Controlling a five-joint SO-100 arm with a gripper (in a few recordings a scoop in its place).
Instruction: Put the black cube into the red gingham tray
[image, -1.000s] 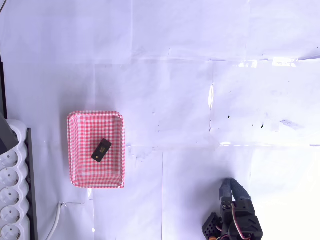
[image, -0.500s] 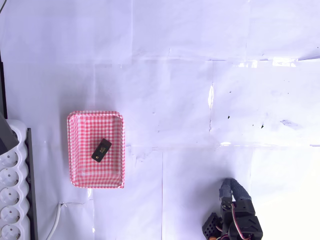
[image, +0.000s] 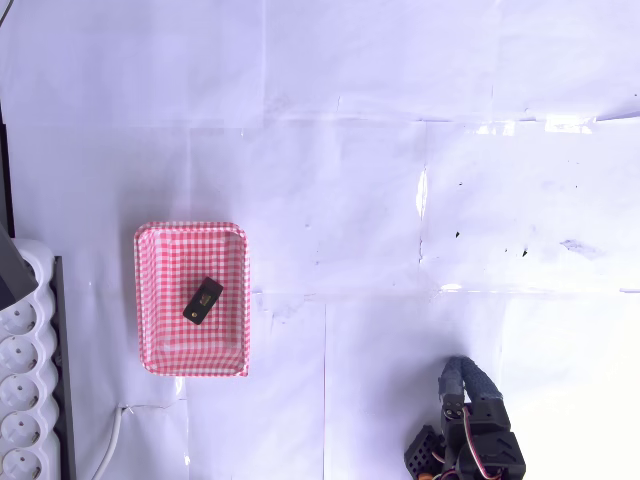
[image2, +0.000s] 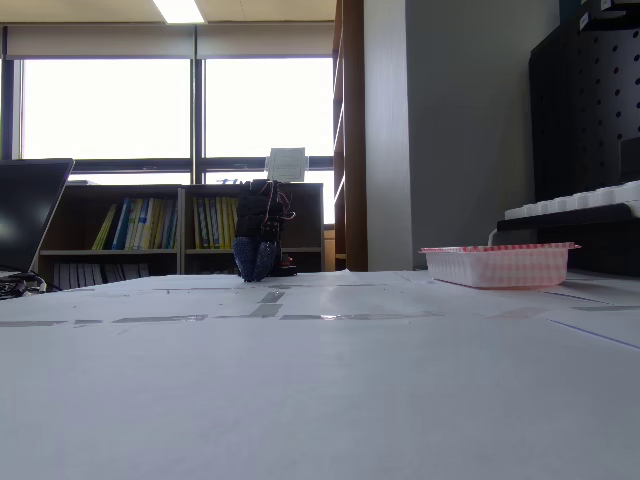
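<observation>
Nothing moved, black cube (image: 203, 300) inside red gingham tray (image: 150, 300) (mid-floor)

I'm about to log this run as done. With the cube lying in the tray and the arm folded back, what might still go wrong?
Little looks risky. The black cube lies well inside the red gingham tray. The tray sits near the power strip and its cable, so a tug there might nudge it. The gripper's state can't be read.

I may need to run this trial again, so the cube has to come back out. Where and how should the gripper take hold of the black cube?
Come straight down from above: the black cube lies inside the red gingham tray, whose raised rim blocks a sideways approach. It looks elongated and skewed in the overhead view, so probably close the fingers across its narrower width, turned to match that diagonal.
</observation>
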